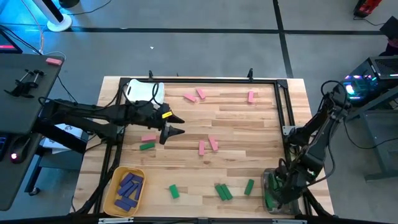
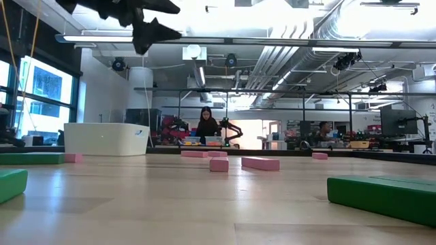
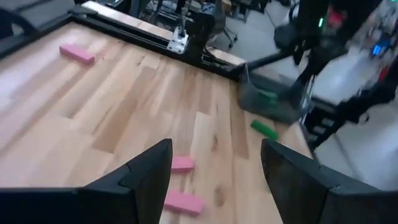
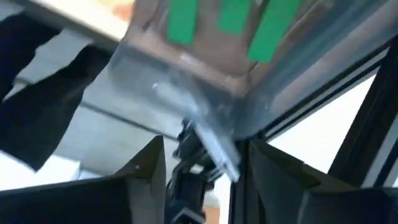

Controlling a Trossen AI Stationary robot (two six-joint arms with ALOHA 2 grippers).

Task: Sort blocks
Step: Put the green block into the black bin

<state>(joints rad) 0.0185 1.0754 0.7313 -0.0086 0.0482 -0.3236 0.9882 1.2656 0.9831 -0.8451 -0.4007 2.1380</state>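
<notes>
Green blocks [image 4: 231,18] lie in the clear bin [image 1: 272,185] at five o'clock, right gripper [image 1: 281,198] over it, fingers parted, empty. Left gripper [image 1: 175,124] hangs open at ten o'clock above scattered pink blocks [image 1: 208,145].

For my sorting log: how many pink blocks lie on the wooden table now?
6 pink blocks: two near the far edge, one further right along it, one near the left tool, two at the centre. The left arm may hide others.
</notes>
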